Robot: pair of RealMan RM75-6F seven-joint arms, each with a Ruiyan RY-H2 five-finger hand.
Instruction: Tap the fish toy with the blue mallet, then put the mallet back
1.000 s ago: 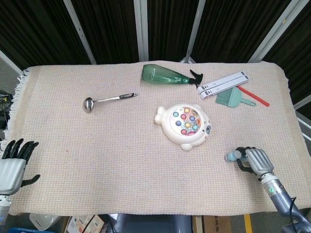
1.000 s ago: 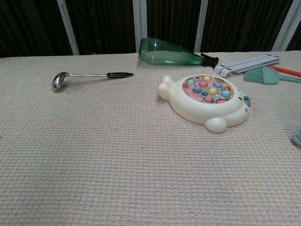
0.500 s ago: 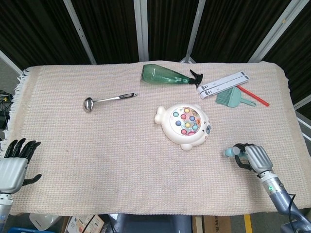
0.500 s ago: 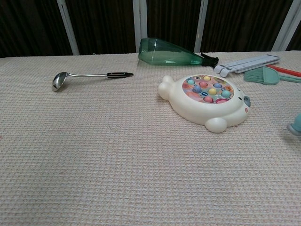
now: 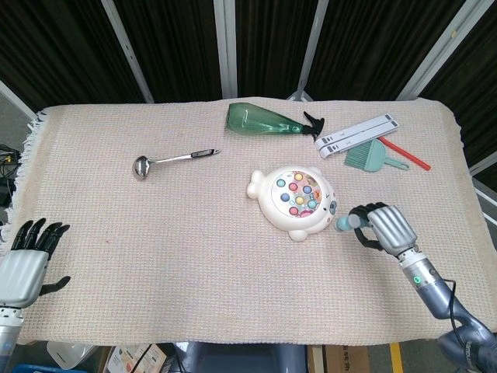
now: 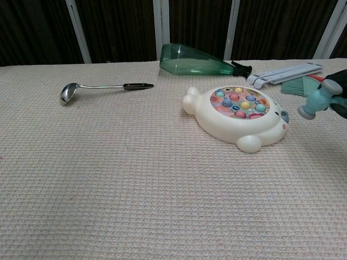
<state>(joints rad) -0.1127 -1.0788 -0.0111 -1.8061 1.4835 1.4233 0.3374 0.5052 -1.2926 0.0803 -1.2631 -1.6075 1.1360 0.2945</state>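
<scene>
The desk (image 5: 155, 233) has a pale woven cloth on it. The fish (image 5: 293, 202) is the big white toy near the middle of the desk, with coloured buttons on top. Its long side runs on a slant. In the head view its tail end points up and left, and its face end points down and right.

The right hand (image 5: 384, 228) is just to the right of the fish, near its face end. Its fingers (image 5: 365, 225) are curled tight around the mallet (image 6: 316, 99), so the handle is hidden inside them. The mallet is small and blue. It is held up off the desk, and it lies mostly sideways with its head pointing left, toward the fish. The head is just beside the fish but is not touching it, so the tap looks not done yet. I think the mallet needs to go a bit more to the left, over the buttons, and then down.

The left hand (image 5: 27, 260) is well away from the fish, at the near left edge of the desk. It holds nothing and its fingers are spread out. The right hand is much nearer to the fish.
</scene>
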